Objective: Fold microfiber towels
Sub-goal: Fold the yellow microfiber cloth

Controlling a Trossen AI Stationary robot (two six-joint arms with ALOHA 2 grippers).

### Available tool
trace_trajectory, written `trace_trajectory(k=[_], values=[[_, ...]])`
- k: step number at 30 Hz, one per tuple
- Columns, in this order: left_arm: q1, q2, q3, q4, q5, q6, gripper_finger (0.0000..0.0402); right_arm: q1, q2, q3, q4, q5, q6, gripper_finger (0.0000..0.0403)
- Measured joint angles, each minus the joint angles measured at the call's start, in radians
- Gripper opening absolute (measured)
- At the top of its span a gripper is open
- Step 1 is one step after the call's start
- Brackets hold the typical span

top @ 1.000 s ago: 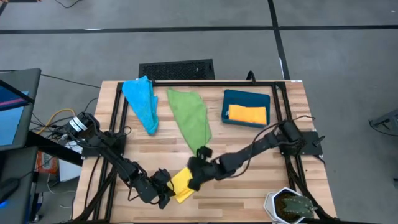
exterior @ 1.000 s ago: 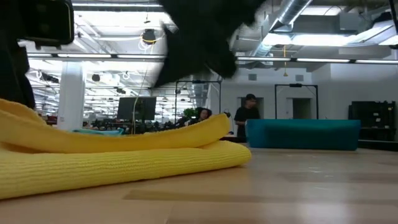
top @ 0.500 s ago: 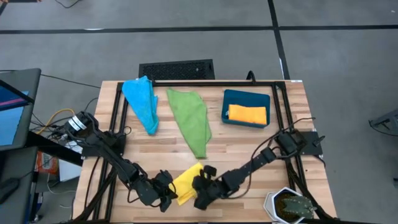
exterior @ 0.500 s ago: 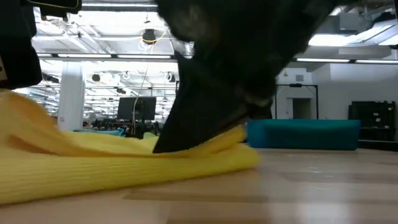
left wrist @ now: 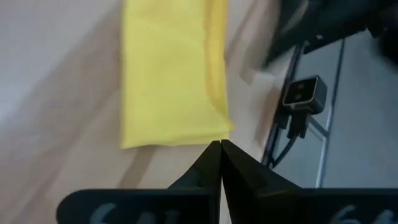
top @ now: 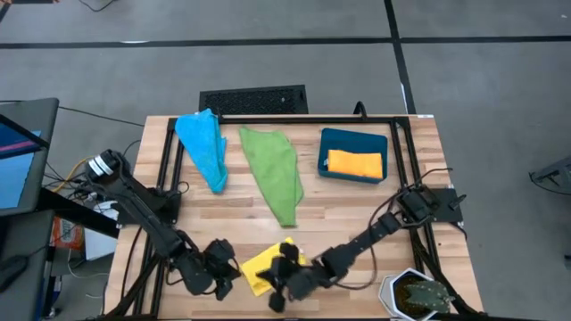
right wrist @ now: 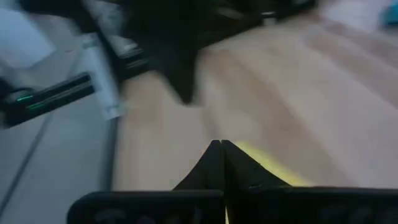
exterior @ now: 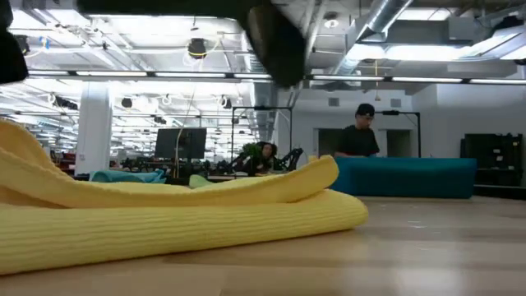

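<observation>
- The folded yellow microfiber towel (top: 259,266) lies on the pale wooden plank counter (top: 357,214) at its near edge, between the two dark arms; in the low view (exterior: 164,218) it rests in soft doubled layers.
- The left hand (top: 223,278) sits just beside the yellow towel's left side, its fingers (left wrist: 205,168) pressed together and holding nothing; the towel's edge lies just ahead of their tips.
- The right hand (top: 284,287) is at the towel's right side, raised above the counter's near edge, fingers (right wrist: 214,165) pressed together with nothing between them.
- A light blue microfiber towel (top: 203,147) lies crumpled at the far left of the counter.
- A green microfiber towel (top: 277,169) stretches lengthwise beside it, apart from the blue one.
- An orange microfiber towel (top: 355,164) lies folded inside the dark teal rectangular bin (top: 353,138) at the far right.
</observation>
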Motion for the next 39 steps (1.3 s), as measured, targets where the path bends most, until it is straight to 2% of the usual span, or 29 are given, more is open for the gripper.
trace_trajectory(k=[4, 7, 15, 20, 25, 29, 33, 36, 39], values=[[-0.049, -0.064, 0.000, -0.123, -0.088, -0.044, 0.0002, -0.040, 0.039, 0.004, 0.073, 0.002, -0.007, 0.0012], [-0.072, -0.079, 0.000, -0.171, -0.129, -0.072, 0.0002, -0.047, 0.085, 0.055, 0.092, -0.054, -0.009, 0.0016], [-0.100, -0.079, -0.002, -0.214, -0.128, -0.079, 0.0002, -0.026, 0.248, 0.224, 0.048, -0.083, 0.045, 0.0009], [-0.110, -0.079, -0.007, -0.217, -0.132, -0.083, 0.0002, -0.007, 0.306, 0.242, 0.023, -0.090, 0.133, 0.0016], [-0.121, -0.079, -0.008, -0.226, -0.158, -0.087, 0.0002, 0.015, 0.317, 0.248, -0.022, -0.073, 0.154, 0.0012], [-0.122, -0.079, -0.008, -0.226, -0.200, -0.089, 0.0002, 0.019, 0.292, 0.242, -0.070, -0.076, 0.125, 0.0014], [-0.121, -0.079, -0.008, -0.225, -0.249, -0.091, 0.0002, 0.012, 0.200, 0.239, -0.106, -0.066, 0.021, 0.0023], [-0.121, -0.079, -0.008, -0.206, -0.310, -0.099, 0.0002, 0.017, 0.101, 0.245, -0.168, 0.011, -0.059, 0.0022], [-0.120, -0.056, -0.008, -0.083, -0.379, -0.051, 0.0002, 0.034, 0.039, 0.244, -0.363, 0.149, -0.071, 0.0015]])
